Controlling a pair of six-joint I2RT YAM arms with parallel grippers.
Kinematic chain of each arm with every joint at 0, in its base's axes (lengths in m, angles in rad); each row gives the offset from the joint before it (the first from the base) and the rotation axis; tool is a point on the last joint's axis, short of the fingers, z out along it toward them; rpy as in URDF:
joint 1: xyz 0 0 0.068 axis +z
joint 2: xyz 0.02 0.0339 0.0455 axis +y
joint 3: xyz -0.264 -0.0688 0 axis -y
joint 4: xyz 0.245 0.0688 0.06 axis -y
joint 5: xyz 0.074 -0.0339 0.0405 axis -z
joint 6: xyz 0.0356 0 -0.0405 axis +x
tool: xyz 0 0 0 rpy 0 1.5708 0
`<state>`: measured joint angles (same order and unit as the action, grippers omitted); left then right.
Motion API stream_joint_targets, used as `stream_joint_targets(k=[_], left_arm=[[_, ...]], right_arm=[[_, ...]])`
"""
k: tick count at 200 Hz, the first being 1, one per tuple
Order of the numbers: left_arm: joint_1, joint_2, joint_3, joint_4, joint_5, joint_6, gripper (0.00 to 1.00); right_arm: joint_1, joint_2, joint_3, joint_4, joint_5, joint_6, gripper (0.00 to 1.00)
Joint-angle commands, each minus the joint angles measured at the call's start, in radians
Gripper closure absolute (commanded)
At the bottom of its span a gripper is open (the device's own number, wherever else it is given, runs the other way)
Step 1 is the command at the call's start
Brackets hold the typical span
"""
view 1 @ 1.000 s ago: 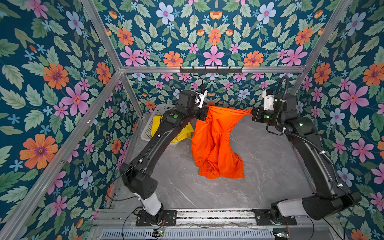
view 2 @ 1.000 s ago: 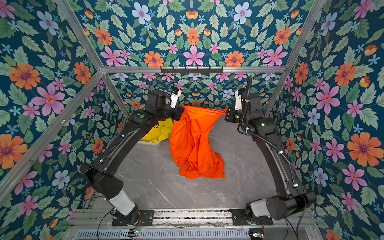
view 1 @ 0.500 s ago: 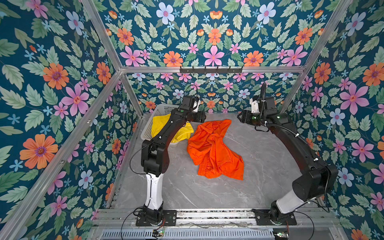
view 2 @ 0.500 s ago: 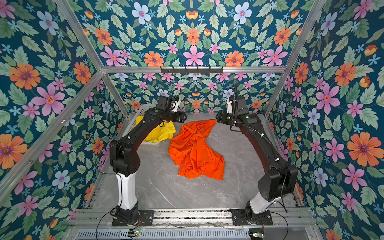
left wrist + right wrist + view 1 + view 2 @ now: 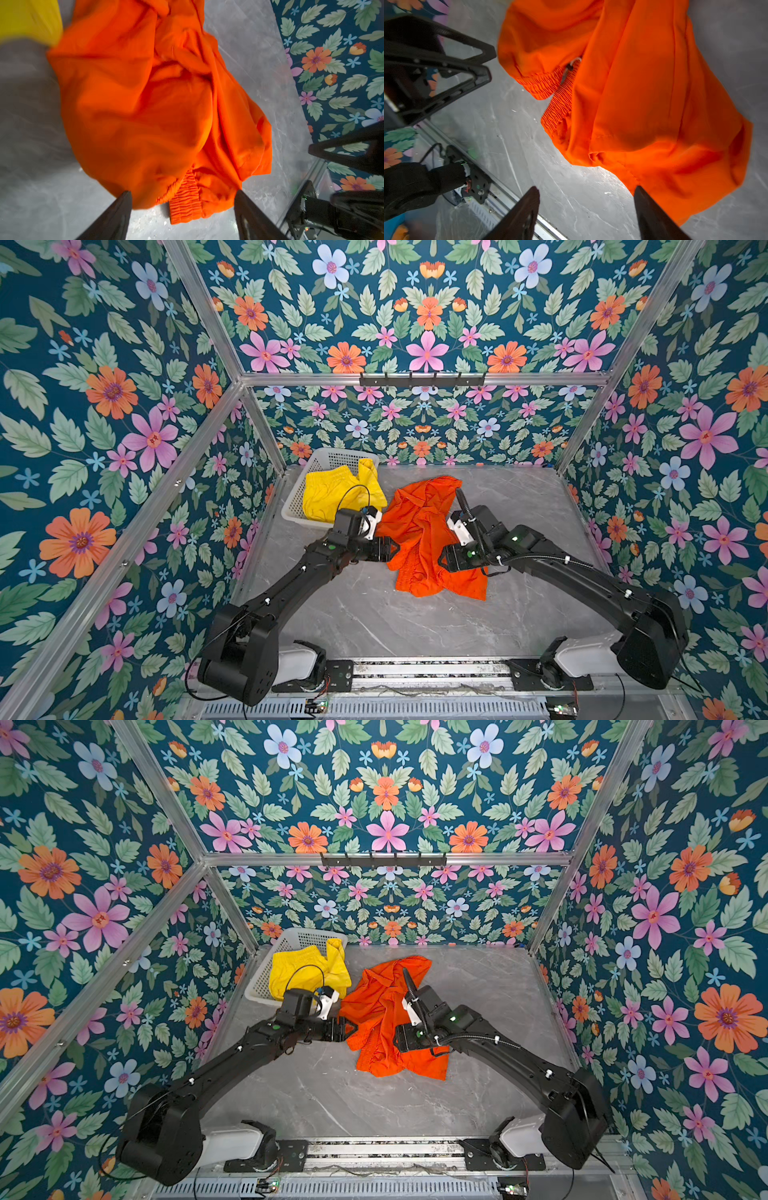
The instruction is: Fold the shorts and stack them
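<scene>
Flowered wallpaper closes in a grey marbled desk. The orange shorts lie on it in a crumpled, twisted heap near the middle. The yellow shorts sit bunched in the white basket at the far left corner, one flap hanging over its rim.

Both arms reach in low from either side of the heap. The left hand is spread wide and grips nothing, and the right hand is likewise spread and empty. Each hovers at the near edge of the cloth.

The orange pair seems to need flattening before any fold. The ribbed waistband shows doubled over at the near side, so it looks like the best handle. Each hand should probably pinch a separate end of it, taking one layer only. They could then lift and draw apart until the legs hang free, and lay the cloth down smoothly, clear of the basket. Thin fabric like this will likely slip or drag extra folds along, so a deep, firm pinch seems wise.
</scene>
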<state>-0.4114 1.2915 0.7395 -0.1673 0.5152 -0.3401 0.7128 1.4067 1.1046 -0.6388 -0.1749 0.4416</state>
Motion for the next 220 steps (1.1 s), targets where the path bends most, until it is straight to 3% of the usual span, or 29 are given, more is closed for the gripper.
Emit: stream_joint_targets(k=[1,40,68,95,111,119,132,141,165,188,220], left_arm=[[0.002,0.012,-0.076,0.201,0.046,0.004,0.20],[-0.001,0.107,-0.110,0.233,-0.034,0.024,0.17],[0.000,0.162,-0.102,0.272,-0.054,-0.004,0.15],[0.000,0.188,-0.117,0.342,-0.089,-0.032,0.16],[0.000,0.210,-0.103,0.352,-0.128,-0.046,0.28],[0.000,0.219,-0.088,0.340,-0.152,-0.041,0.40],[0.000,0.227,-0.066,0.311,-0.182,-0.029,0.66],[0.000,0.223,-0.046,0.275,-0.187,-0.013,0.74],[-0.001,0.196,0.011,0.137,-0.168,0.042,0.86],[0.000,0.135,0.047,-0.005,-0.123,0.090,0.90],[-0.001,0.056,0.121,-0.196,-0.044,0.130,0.90]], right_arm=[[0.028,0.064,-0.022,0.051,0.016,0.032,0.27],[0.029,0.197,-0.005,0.114,0.032,0.052,0.27],[0.029,0.292,0.015,0.115,0.108,0.066,0.27],[0.028,0.337,0.012,0.144,0.121,0.077,0.36],[0.028,0.349,0.006,0.166,0.137,0.082,0.53],[0.024,0.353,0.003,0.172,0.142,0.081,0.60],[0.011,0.348,0.000,0.167,0.144,0.072,0.79],[-0.001,0.330,-0.004,0.159,0.149,0.060,0.89],[-0.065,0.262,-0.009,0.120,0.150,0.017,1.00],[-0.142,0.148,0.007,0.088,0.140,-0.055,1.00],[-0.241,0.100,0.090,0.022,0.122,-0.155,1.00]])
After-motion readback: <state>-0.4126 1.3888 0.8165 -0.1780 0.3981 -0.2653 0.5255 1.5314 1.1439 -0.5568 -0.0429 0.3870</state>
